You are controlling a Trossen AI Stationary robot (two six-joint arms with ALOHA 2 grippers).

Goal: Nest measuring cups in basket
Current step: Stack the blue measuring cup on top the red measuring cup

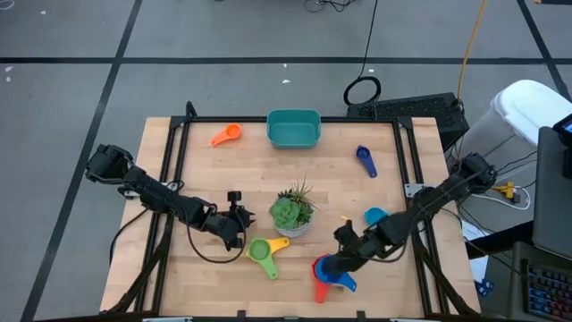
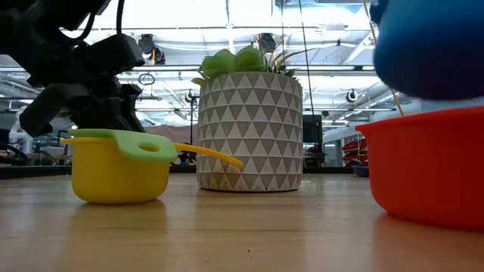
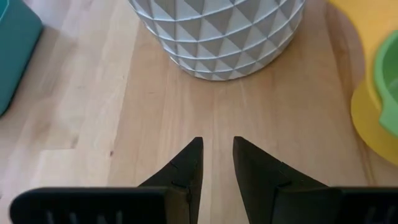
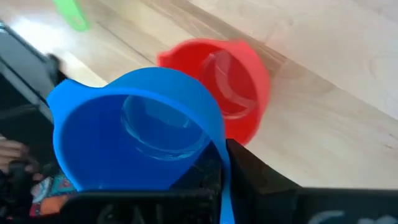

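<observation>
From above, the right claw (image 1: pixel 342 261) grips a blue cup (image 1: pixel 338 275) over the red cup (image 1: pixel 319 271), far from the basket (image 1: pixel 293 128); it could slip. Level view: blue hangs above red. Left wrist: the left claw (image 3: pixel 217 149) stands parted, empty, beside the plant pot (image 3: pixel 217 37).

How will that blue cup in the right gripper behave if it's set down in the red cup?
The blue cup looks rigid and light, so it probably won't flex. Its smooth plastic may slide inside the red cup. The right gripper pinches only its edge, so it could swing.
</observation>
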